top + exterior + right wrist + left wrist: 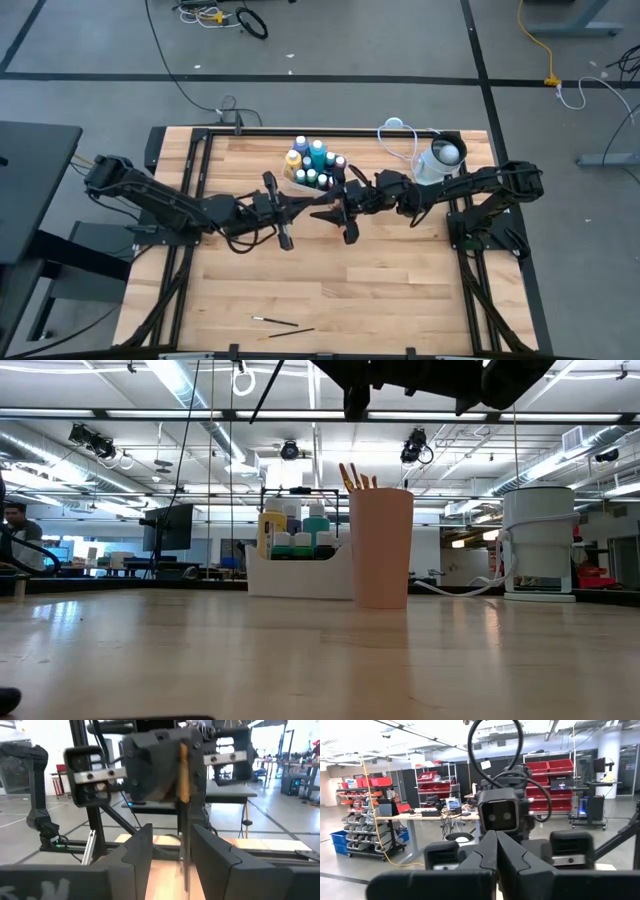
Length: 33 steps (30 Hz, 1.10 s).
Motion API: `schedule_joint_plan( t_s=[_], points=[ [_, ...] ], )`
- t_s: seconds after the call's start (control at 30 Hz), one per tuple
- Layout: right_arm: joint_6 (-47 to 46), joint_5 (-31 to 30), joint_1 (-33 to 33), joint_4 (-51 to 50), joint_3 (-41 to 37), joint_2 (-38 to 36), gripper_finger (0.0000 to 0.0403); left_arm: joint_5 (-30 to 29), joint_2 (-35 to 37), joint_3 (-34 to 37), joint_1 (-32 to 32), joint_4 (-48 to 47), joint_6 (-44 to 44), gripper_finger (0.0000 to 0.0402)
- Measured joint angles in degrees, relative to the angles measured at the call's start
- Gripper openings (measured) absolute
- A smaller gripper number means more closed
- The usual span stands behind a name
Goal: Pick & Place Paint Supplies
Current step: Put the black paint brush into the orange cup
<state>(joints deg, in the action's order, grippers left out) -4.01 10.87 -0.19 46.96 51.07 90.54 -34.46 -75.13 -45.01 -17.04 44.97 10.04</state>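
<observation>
My left gripper [304,202] is over the table's middle, shut on a thin brush [183,775] with an orange-brown upper part and a dark lower part. My right gripper [176,852] faces it from the right, open. Its fingers stand on either side of the brush's dark lower part [184,857] without touching it. A white caddy [300,570] of white-capped bottles [312,160] stands toward the far edge. Beside it a pink cup [380,545] holds more brushes. Two brushes [275,321] lie flat near the near edge. My left gripper pinches the brush between its shut fingers [155,775], on the orange-brown part [183,795]. The fingers come level from the table's left and lie across the brush. The brush stands upright, lifted clear of the table, with its dark part hanging below the fingers.
A white-and-grey round container [440,160] with a cable stands at the far right, also visible in the low view [540,540]. Bare wood [330,280] lies between the arms and the two loose brushes. Black frame rails run along the table's left and right sides.
</observation>
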Motion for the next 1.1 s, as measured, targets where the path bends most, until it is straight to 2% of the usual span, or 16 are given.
schedule_joint_plan(
  t_s=[0.1,0.27,0.53,0.63,0.87,1.1],
  points=[
    [-0.1,-0.1,0.0,1.7,0.0,0.0,0.0135,1.4,0.0,0.0,0.7,0.0,-0.7,0.0001],
    [0.5,-4.7,0.0,3.6,0.0,0.0,0.0135,2.5,0.0,0.0,1.8,0.0,-1.7,0.0001],
    [2.9,-5.4,0.0,6.5,0.0,0.0,0.0132,2.5,0.0,0.0,2.8,0.0,-1.7,0.0001],
    [5.2,-5.4,0.0,6.7,0.0,0.0,0.011,2.5,0.0,0.0,3.0,0.0,-1.7,0.0001],
    [7.0,-5.5,0.0,6.5,0.0,0.0,0.0012,2.4,0.0,0.0,3.0,0.0,-0.9,0.0001],
    [7.5,-5.4,0.0,5.9,0.0,0.0,0.0006,4.1,0.1,0.0,3.0,-1.0,0.0,0.0022]
  ],
)
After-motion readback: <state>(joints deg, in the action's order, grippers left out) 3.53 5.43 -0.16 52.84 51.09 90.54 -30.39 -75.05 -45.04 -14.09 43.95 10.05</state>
